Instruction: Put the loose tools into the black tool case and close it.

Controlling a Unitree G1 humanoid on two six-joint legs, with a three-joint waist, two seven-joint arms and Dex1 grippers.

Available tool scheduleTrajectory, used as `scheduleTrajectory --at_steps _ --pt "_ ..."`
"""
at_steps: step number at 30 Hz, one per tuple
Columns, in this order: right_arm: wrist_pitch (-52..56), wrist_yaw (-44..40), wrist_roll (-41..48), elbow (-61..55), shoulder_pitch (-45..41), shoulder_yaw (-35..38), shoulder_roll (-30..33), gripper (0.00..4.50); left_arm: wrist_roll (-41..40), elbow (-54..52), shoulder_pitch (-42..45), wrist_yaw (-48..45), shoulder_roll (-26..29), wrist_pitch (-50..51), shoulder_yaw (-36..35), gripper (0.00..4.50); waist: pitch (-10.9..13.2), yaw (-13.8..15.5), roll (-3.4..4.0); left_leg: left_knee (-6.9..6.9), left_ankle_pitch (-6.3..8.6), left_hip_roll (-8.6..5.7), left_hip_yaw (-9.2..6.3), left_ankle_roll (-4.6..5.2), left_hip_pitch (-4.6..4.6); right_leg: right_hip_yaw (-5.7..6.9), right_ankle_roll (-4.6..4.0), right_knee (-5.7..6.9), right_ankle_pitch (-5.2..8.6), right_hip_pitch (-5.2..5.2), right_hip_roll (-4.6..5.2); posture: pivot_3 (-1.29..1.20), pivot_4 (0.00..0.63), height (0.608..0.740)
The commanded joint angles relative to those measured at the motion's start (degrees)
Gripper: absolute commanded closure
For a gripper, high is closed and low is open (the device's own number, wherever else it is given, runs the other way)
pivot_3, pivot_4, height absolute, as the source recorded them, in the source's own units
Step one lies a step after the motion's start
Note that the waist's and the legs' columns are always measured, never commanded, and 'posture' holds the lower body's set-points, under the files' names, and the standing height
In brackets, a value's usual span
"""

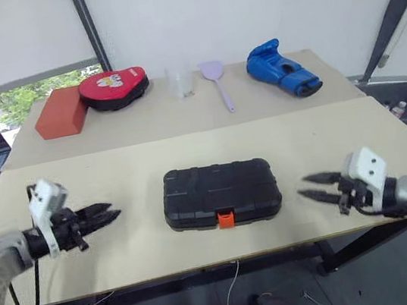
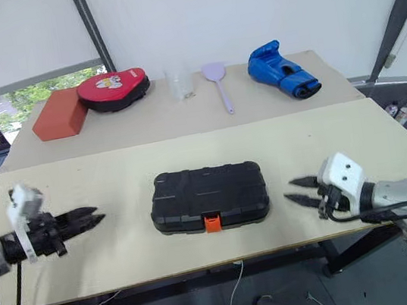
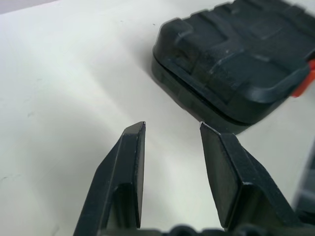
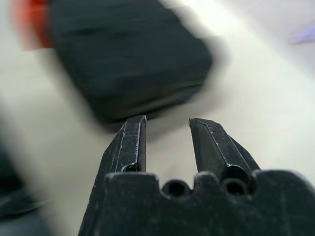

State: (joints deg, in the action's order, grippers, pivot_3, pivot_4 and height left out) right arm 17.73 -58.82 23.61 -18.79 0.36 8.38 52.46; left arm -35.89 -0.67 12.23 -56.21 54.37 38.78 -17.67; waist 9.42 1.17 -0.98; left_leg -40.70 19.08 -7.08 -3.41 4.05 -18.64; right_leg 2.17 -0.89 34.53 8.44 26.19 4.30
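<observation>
Lying shut, black tool case (image 1: 221, 193) between parted grippers.

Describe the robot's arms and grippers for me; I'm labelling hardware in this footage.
Each arm is a silver-grey metal forearm carrying a white boxy block at the wrist. The left gripper and right gripper each have two black tapered fingers with flat inner faces. Thin black cables run along both forearms.
</observation>
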Motion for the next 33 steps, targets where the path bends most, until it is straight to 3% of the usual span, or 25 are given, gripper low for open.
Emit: scheduleTrajectory --at_steps 1,5,8,12,16,20,24,28,31,33 --pt "0.30 -2.59 -0.63 -3.65 0.79 -3.53 0.95 3.32 11.13 14.36 14.36 0.54 -4.00 -11.42 9.67 3.10 0.00 0.46 -0.04 -0.02 0.00 -0.03 0.00 -0.02 0.01 0.00 0.02 -0.04 -0.02 -0.06 0.03 0.00 0.150 0.740" --pt "0.11 -2.45 -3.90 -4.46 -1.28 -9.54 -0.06 4.46 20.00 28.79 29.41 -1.69 -12.26 -22.11 18.73 4.46 -0.03 1.38 -0.19 -0.17 0.00 -0.10 0.00 -0.06 -0.19 0.09 -0.31 -0.19 -0.41 0.02 0.07 0.00 0.150 0.740" --pt "-0.79 -1.93 -8.02 -3.25 -4.97 -14.98 -1.60 4.46 26.64 41.19 39.09 -3.67 -19.50 -33.15 24.84 4.46 -0.07 1.27 -0.26 -0.24 -0.02 -0.12 0.00 -0.07 -0.30 0.09 -0.34 -0.37 -0.49 0.10 0.06 0.00 0.150 0.740" --pt "-0.88 -0.73 -11.63 -0.88 -8.46 -18.01 -3.39 4.46 31.51 51.81 44.62 -5.62 -24.43 -41.83 27.97 4.46 -0.08 0.56 -0.27 -0.24 -0.06 -0.18 0.01 0.04 -0.59 0.15 -0.28 -0.52 -0.53 0.30 0.12 0.00 0.150 0.740" --pt "-0.57 6.75 -18.66 4.81 -13.91 -19.15 -7.10 4.46 37.17 53.56 43.50 -20.69 -25.30 -48.41 36.27 4.46 -0.09 -0.97 -0.31 -0.20 -0.22 -0.14 0.07 0.34 -0.66 0.13 -0.31 -0.50 -0.55 0.45 0.11 0.00 0.150 0.740" --pt "-0.95 13.18 -22.02 9.45 -16.44 -16.26 -9.32 4.46 34.16 48.47 40.69 -35.66 -21.56 -43.03 39.25 4.46 -0.10 -1.29 -0.30 -0.19 -0.19 -0.14 0.08 0.37 -0.64 0.09 -0.35 -0.45 -0.56 0.50 0.13 0.00 0.150 0.740" --pt "0.94 12.38 -19.21 8.00 -14.72 -13.44 -9.22 4.46 30.48 48.29 43.22 -30.39 -24.04 -37.53 32.14 4.46 -0.09 -0.23 -0.27 -0.26 -0.20 -0.10 0.03 0.42 -0.71 0.08 -0.38 -0.37 -0.59 0.59 0.05 0.00 0.150 0.740" --pt "6.17 9.13 -11.95 0.24 -9.67 -8.53 -8.45 4.46 24.51 46.70 47.14 -23.92 -25.65 -28.10 23.78 4.46 -0.09 0.31 -0.28 -0.70 -0.21 -0.10 -0.20 0.44 -1.45 0.22 -0.42 -0.24 -0.61 1.10 0.00 0.00 0.150 0.740" --pt "10.66 7.92 -6.97 -5.18 -6.19 -4.91 -7.77 4.46 18.04 36.49 45.94 -24.25 -27.15 -14.81 21.08 4.46 -0.09 -0.08 -0.27 -1.04 -0.19 -0.17 -0.17 0.47 -1.75 0.21 -0.45 0.39 -0.63 1.37 0.08 0.00 0.150 0.740" --pt "13.03 7.71 -4.41 -7.75 -4.65 -3.47 -7.59 4.46 16.72 28.27 42.59 -23.00 -28.79 -11.15 22.28 4.46 -0.10 -0.25 -0.27 -1.05 -0.14 -0.18 -0.17 0.55 -1.72 0.20 -0.44 0.38 -0.63 1.31 0.12 0.00 0.150 0.740"
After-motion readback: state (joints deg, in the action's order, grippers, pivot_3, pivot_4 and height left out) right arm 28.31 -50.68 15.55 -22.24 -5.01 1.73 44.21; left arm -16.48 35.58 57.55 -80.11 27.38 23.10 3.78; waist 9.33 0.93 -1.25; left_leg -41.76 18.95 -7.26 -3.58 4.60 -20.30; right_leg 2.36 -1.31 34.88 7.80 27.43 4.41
